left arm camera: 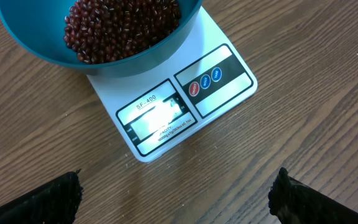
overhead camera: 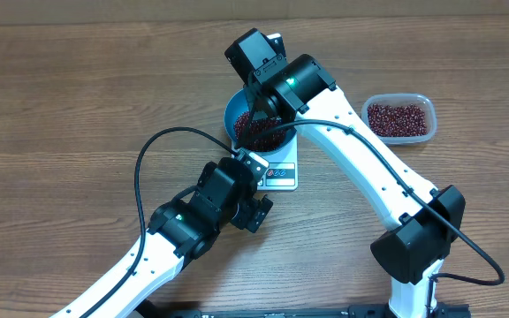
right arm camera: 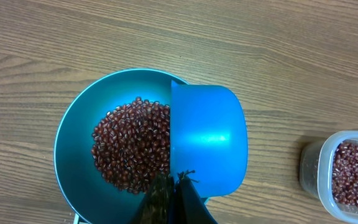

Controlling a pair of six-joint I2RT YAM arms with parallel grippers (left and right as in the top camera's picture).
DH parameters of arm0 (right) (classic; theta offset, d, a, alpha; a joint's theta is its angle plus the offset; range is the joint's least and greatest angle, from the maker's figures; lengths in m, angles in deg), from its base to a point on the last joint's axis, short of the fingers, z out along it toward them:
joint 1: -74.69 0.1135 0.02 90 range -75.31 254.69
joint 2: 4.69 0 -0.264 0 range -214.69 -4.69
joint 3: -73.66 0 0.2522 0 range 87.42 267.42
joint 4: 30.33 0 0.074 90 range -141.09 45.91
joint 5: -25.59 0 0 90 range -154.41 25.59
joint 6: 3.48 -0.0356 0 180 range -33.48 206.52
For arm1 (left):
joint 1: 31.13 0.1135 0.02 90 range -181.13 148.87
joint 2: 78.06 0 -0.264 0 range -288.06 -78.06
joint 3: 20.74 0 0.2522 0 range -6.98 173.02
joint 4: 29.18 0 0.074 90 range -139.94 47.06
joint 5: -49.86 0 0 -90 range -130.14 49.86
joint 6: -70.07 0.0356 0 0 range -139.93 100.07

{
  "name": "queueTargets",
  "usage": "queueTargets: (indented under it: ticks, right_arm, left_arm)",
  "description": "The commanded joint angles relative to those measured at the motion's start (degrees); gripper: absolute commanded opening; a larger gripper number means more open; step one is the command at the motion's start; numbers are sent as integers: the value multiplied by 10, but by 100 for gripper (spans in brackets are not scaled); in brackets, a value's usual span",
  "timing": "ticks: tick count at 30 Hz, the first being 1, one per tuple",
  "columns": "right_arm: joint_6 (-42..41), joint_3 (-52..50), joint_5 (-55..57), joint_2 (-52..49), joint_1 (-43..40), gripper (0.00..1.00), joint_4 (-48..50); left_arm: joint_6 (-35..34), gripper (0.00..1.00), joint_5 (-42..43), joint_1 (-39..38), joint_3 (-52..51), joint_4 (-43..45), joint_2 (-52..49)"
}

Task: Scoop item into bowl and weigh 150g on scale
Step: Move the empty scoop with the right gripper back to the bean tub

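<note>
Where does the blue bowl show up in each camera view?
Overhead: bowl upper centre, on the scale, partly hidden.
Left wrist: bowl top left, cut by the frame.
Right wrist: bowl left of centre, scoop over its right side.
Shared landmark: beans heaped inside it.

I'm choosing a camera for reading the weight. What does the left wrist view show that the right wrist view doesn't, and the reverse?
Only the left wrist: the scale's front edge with its bright display and round buttons, framed by the open left claw. The digits are too washed out to read.
Only the right wrist: the blue scoop gripped by the right claw above the bowl, and the clear tub at the right.
Both: the bowl holding the beans, and the wooden table.
</note>
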Motion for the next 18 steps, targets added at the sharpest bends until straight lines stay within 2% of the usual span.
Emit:
queueTargets:
  ticks: [1, 7, 18]
  right_arm:
    - [2, 19, 19, 24, 3, 4, 10]
    - [32, 20, 29, 24, 12, 4, 24]
    - [-3, 21, 27, 55, 12, 4, 35]
  left_arm:
    - [-3, 100, -7, 1, -5, 0, -4]
    - [-3, 100, -7, 1, -5, 0, -4]
    - [-3, 100, -7, 1, -5, 0, -4]
